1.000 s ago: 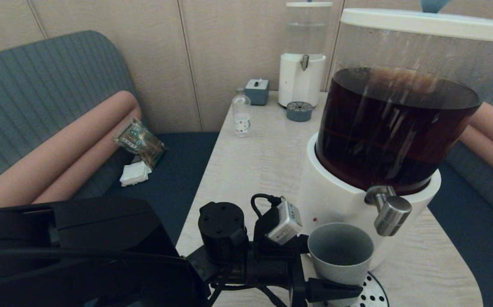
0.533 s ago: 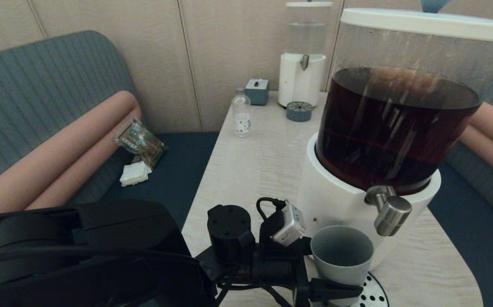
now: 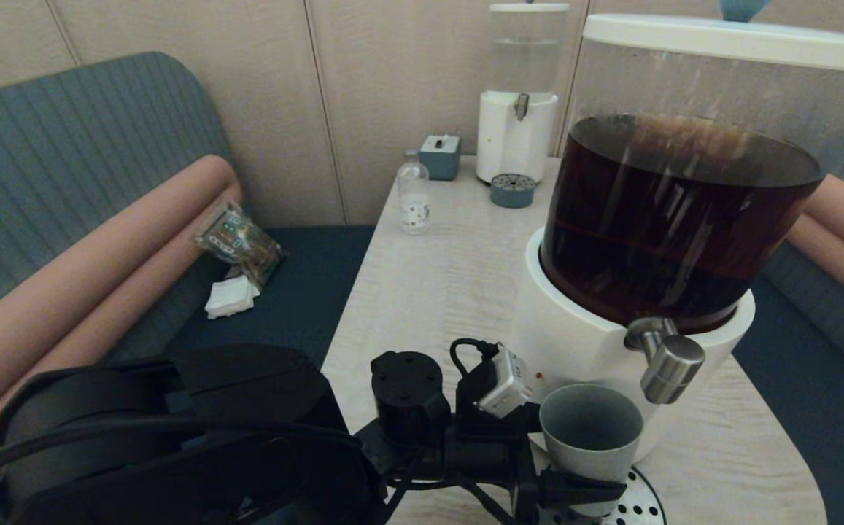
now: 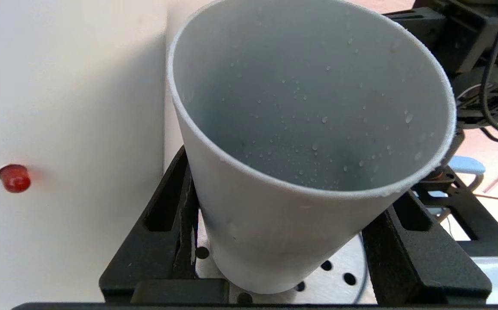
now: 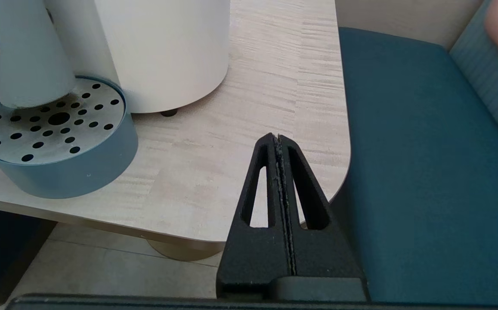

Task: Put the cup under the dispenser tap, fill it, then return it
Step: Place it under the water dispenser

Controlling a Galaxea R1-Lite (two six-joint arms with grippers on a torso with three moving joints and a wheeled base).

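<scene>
**Head view: cup held over the drip tray, beside the tap**

Head view, lower right of the frame: you see the left gripper [image 3: 575, 477] clamped on the cup [image 3: 591, 437], one black finger on each side of its lower wall. The cup stands upright with its mouth open to the camera. It sits over the perforated drip tray [image 3: 637, 503], close against the white base of the large dispenser [image 3: 575, 343]. The dispenser tap [image 3: 671, 368] — a brushed-steel cylinder — hangs just to the right of the cup's rim and above it, not over the middle of the mouth. Dark brown liquid fills most of the clear tank [image 3: 677, 211].

Left wrist view: the cup [image 4: 300, 142] fills the frame, its inside dotted with small droplets and holding no liquid. The fingers [image 4: 171, 215] press its wall on both sides. Whether its foot touches the holed tray [image 4: 339, 275] you cannot tell. A small red lamp [image 4: 14, 178] shows on the white base at the left edge.

Right wrist view: the right gripper [image 5: 279, 142] has its two fingers pressed flat together, holding nothing. It hangs off the near corner of the table [image 5: 249, 107], at the edge of the blue seat [image 5: 412, 150]. The cup's wall [image 5: 20, 56] and the tray [image 5: 55, 142] appear in the upper left of that frame.

Upper middle of the head view: a small dispenser of clear liquid [image 3: 518, 95], a clear bottle [image 3: 414, 198] and a small grey box [image 3: 440, 155] stand at the far end of the table — well apart from the cup.
</scene>
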